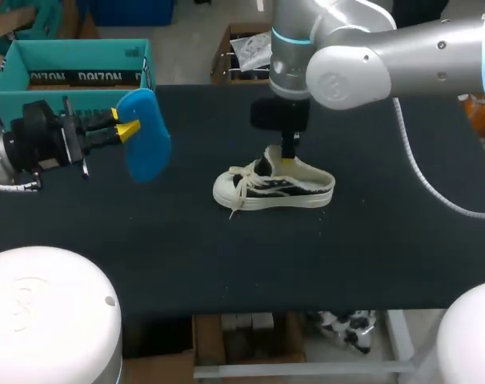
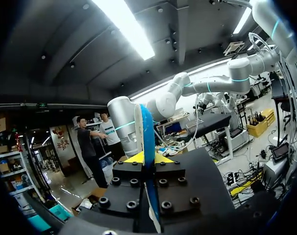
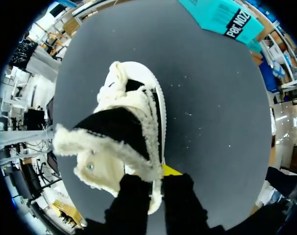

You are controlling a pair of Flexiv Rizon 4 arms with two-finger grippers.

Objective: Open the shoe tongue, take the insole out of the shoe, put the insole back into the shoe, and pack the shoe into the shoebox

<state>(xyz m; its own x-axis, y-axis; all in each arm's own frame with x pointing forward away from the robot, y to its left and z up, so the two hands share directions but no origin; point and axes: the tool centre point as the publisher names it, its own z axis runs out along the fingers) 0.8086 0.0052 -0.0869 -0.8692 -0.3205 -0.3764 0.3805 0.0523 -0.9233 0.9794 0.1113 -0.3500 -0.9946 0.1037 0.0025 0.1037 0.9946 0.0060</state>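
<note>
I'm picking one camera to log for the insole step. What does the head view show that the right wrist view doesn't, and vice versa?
Only the head view: the blue insole clamped in the left pincer, near the teal shoebox. Only the right wrist view: a look down into the shoe, its cream inside ringed by fleece. Both: shoe, right pincer at its collar, shoebox, black table.

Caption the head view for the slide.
Left jaws hold the blue foam insole aloft near the teal cardboard shoebox; right jaws close on the collar of the white-and-black lace-up sneaker.
</note>
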